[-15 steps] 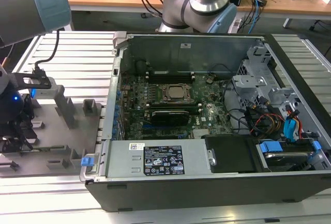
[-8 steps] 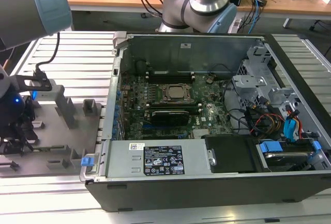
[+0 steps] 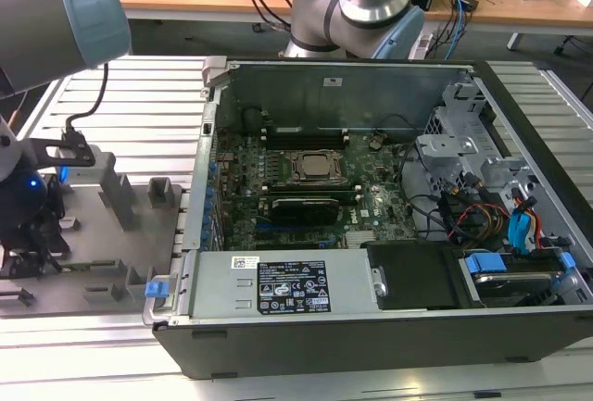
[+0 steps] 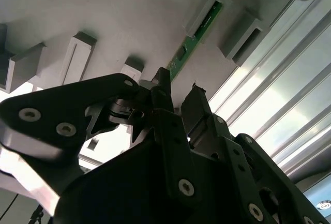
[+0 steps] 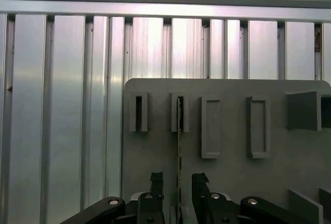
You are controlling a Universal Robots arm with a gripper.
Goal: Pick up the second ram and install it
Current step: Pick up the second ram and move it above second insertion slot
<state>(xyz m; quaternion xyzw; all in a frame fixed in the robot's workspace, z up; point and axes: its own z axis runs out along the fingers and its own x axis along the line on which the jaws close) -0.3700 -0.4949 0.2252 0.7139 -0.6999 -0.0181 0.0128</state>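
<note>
At the exterior view's left, my grey-and-blue robot arm (image 3: 56,12) reaches down over the grey plastic tray with upright blocks (image 3: 102,262), which lies on the ribbed aluminium table (image 3: 139,95). In both wrist views the black gripper (image 5: 178,177) is down at the tray. Its fingers (image 5: 156,180) stand apart, one on each side of the second ram (image 5: 179,131). This is a slim green circuit-board stick standing on edge, with its far end seated in a slotted block. I see a sliver of daylight between each pad and the board, so nothing is clamped.

I judge this to be the pick-up step, at the point of grasping; installation has not begun. Closing here calls for the pads to meet the flat faces squarely, with the stick kept centred so it isn't levered sideways in its slot. Lifting it out calls for a straight pull along the block's slot.

Further towards the exterior view's right, the open dark metal computer case (image 3: 371,336) lies right beside the tray. Inside it the large green motherboard (image 3: 371,202) is exposed. I cannot tell from here which memory slots are filled.
</note>
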